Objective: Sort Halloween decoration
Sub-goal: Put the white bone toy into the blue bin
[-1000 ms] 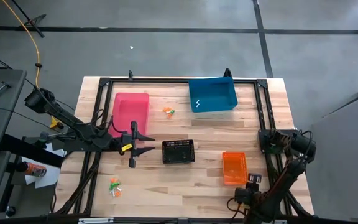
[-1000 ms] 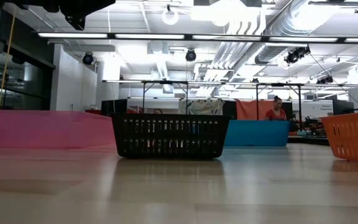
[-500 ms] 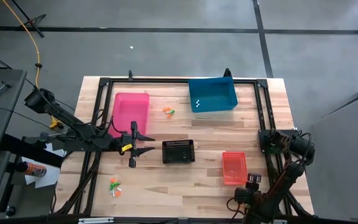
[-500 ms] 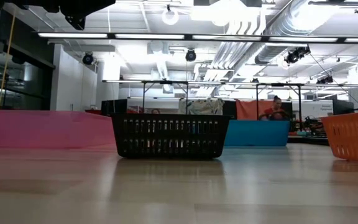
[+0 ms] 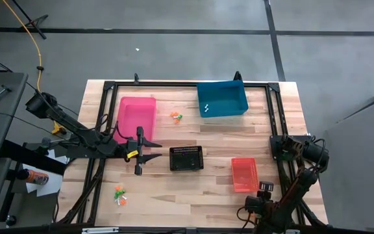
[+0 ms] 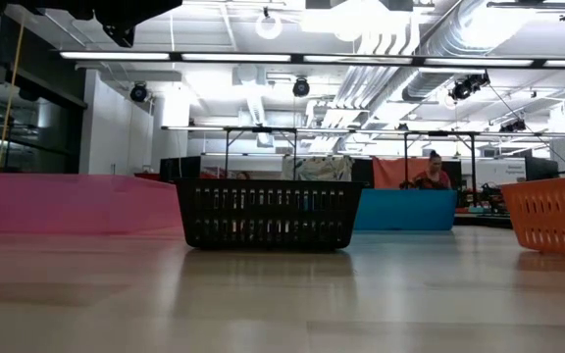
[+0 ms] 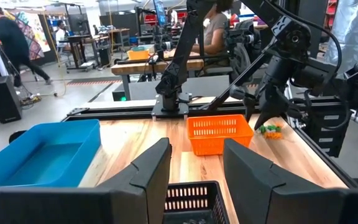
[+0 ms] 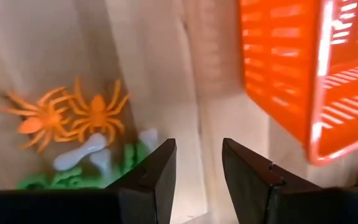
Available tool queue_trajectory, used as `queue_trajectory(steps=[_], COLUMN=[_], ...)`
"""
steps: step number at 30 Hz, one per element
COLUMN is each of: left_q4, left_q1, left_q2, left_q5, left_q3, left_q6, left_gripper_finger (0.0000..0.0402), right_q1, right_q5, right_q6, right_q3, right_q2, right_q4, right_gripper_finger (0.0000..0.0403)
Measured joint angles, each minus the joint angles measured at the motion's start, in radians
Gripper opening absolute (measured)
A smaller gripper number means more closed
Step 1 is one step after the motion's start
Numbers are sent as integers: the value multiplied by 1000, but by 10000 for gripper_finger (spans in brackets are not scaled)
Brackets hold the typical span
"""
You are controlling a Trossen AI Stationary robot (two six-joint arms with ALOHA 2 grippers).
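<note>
Halloween decoration lies in three small piles on the table. One pile (image 5: 175, 117) sits between the pink bin (image 5: 137, 117) and the blue bin (image 5: 222, 99), and another (image 5: 119, 194) lies near the front left. The third, with orange spiders (image 8: 73, 115), a white bone (image 8: 86, 152) and green bits (image 8: 67, 179), lies under my right gripper (image 8: 197, 152). That gripper points steeply down beside the orange bin (image 8: 303, 68), open and empty. My left gripper (image 7: 196, 152) hovers level, left of the black basket (image 5: 186, 158), open and empty.
The orange bin (image 5: 244, 174) stands right of the black basket (image 6: 268, 213). A black frame (image 5: 187, 84) runs around the table's edges. Bare wood lies in the front middle (image 5: 187, 195). People move in the room beyond the table.
</note>
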Motion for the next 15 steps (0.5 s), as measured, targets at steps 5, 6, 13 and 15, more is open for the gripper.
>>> queue_trajectory(steps=[5, 6, 13, 15], left_q4=[0, 0, 0, 0], left_q1=[0, 0, 0, 0], left_q2=[0, 0, 0, 0], left_q5=[0, 0, 0, 0], left_q3=[0, 0, 0, 0], left_q6=[-3, -3, -3, -4], left_gripper_finger=[133, 133, 133, 133], right_q1=[0, 0, 1, 2], right_q5=[-7, -7, -2, -2], right_q6=[0, 0, 1, 3], right_q3=[5, 10, 51, 51], right_q2=[0, 0, 0, -1], right_q4=[7, 4, -31, -18], right_gripper_finger=[126, 126, 126, 126])
